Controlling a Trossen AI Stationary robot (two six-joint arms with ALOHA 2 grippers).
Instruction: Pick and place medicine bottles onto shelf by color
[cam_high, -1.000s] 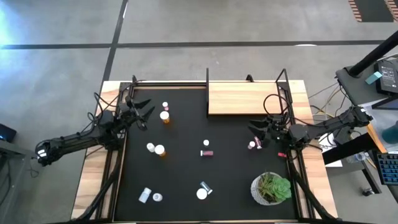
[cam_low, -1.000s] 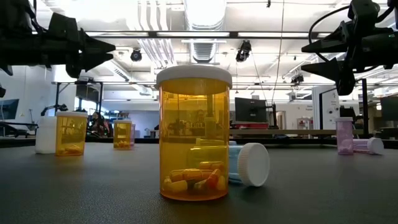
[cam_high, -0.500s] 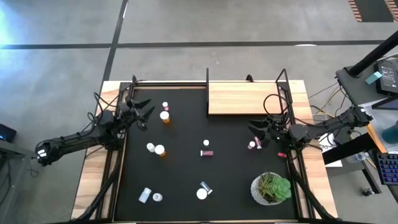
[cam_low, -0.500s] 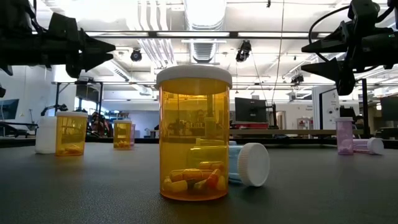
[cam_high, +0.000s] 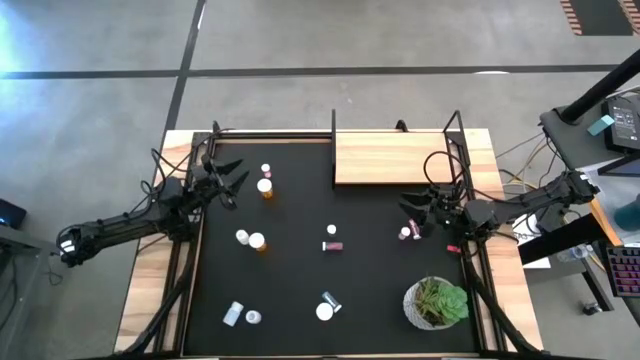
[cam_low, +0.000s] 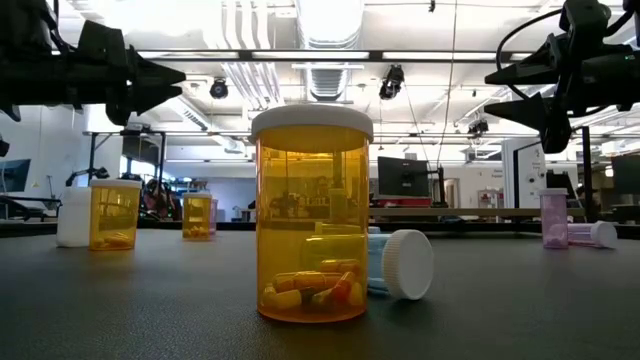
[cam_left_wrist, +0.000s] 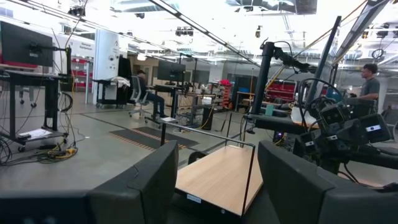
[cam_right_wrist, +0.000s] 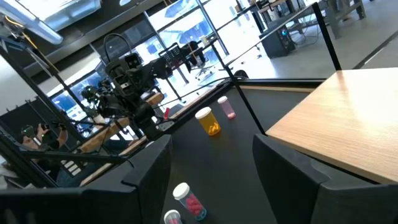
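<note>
Both hands, left hand (cam_high: 232, 172) and right hand (cam_high: 412, 215), gape empty; I'd lower the right squarely over the pink bottle (cam_high: 406, 233), then grip below its cap.

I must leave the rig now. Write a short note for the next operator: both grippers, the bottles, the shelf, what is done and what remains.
Left gripper: open, empty, raised at the mat's left edge near the orange bottle.
Right gripper: open, empty, raised at the right edge, beside the pink bottle.
Shelf: top right, nothing on it.
Medicine bottles: all on the black mat, some standing, some lying.
Done: nothing placed.
Left: every bottle, sorted by color onto the shelf.
</note>
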